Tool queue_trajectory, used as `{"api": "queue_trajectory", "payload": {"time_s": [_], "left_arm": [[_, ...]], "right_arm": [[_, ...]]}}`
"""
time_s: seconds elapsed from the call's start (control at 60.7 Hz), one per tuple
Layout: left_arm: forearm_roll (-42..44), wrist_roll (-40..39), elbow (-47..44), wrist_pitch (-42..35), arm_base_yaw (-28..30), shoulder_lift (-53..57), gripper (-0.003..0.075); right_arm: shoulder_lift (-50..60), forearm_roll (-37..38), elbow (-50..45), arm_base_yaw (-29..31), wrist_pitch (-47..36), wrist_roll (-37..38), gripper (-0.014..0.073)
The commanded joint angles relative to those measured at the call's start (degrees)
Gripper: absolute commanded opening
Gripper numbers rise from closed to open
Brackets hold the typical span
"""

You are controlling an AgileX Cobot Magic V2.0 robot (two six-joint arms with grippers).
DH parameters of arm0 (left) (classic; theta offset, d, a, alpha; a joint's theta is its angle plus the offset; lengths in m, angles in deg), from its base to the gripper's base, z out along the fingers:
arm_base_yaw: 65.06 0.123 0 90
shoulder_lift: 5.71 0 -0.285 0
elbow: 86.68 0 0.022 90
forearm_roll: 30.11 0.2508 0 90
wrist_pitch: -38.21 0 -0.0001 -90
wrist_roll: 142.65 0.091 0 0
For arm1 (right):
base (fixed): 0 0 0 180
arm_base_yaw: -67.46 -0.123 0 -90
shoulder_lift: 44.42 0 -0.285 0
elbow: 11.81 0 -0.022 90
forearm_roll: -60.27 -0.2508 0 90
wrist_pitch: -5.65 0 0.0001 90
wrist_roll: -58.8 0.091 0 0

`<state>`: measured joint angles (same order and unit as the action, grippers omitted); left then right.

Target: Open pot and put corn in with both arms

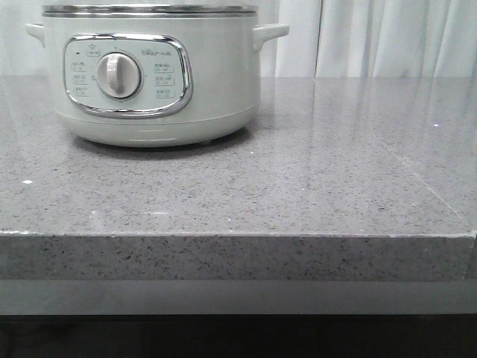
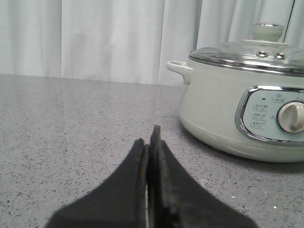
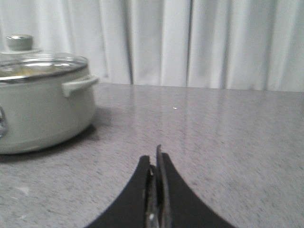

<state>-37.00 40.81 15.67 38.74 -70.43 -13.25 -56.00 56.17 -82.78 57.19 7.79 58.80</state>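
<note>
The pale green-white pot (image 1: 153, 74) stands at the back left of the grey stone table, its dial panel facing me. In the left wrist view the pot (image 2: 223, 109) carries a glass lid (image 2: 247, 52) with a round knob (image 2: 267, 31). The right wrist view shows the pot (image 3: 38, 109) with its lid knob (image 3: 19, 42) too. My left gripper (image 2: 149, 140) is shut and empty, low over the table, apart from the pot. My right gripper (image 3: 154, 159) is shut and empty on the pot's other side. The corn is out of view. Neither gripper shows in the front view.
The grey speckled table (image 1: 313, 179) ends in a thick front edge (image 1: 238, 257). White curtains (image 1: 373, 37) hang behind it. The pot's side handles (image 1: 270, 33) stick out at the rim.
</note>
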Motion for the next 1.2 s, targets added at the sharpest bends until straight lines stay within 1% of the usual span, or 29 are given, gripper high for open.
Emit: {"api": "queue_trajectory", "payload": {"time_s": [0.0, 0.099, 0.165, 0.247, 0.412, 1.186], "left_arm": [[-0.53, 0.08, -0.28, -4.77, 0.23, 1.14, -0.002], [-0.53, 0.08, -0.28, -4.77, 0.23, 1.14, -0.002], [-0.53, 0.08, -0.28, -4.77, 0.23, 1.14, -0.002], [-0.53, 0.08, -0.28, -4.77, 0.23, 1.04, -0.002], [-0.53, 0.08, -0.28, -4.77, 0.23, 1.04, -0.002], [-0.53, 0.08, -0.28, -4.77, 0.23, 1.04, -0.002]], "right_arm": [[2.85, -0.07, -2.75, 2.28, -6.48, 0.0, -0.0067], [5.8, -0.07, -6.01, 4.54, -6.46, 0.0, -0.0067], [5.67, -0.07, -7.9, 5.37, -7.14, 0.0, -0.0067], [5.67, -0.07, -7.79, 6.04, -4.57, 0.0, -0.0067], [5.67, -0.07, -7.79, 6.87, -4.3, 0.0, -0.0067], [5.67, -0.02, -7.79, 6.96, -4.3, 0.0, -0.0067]]}}
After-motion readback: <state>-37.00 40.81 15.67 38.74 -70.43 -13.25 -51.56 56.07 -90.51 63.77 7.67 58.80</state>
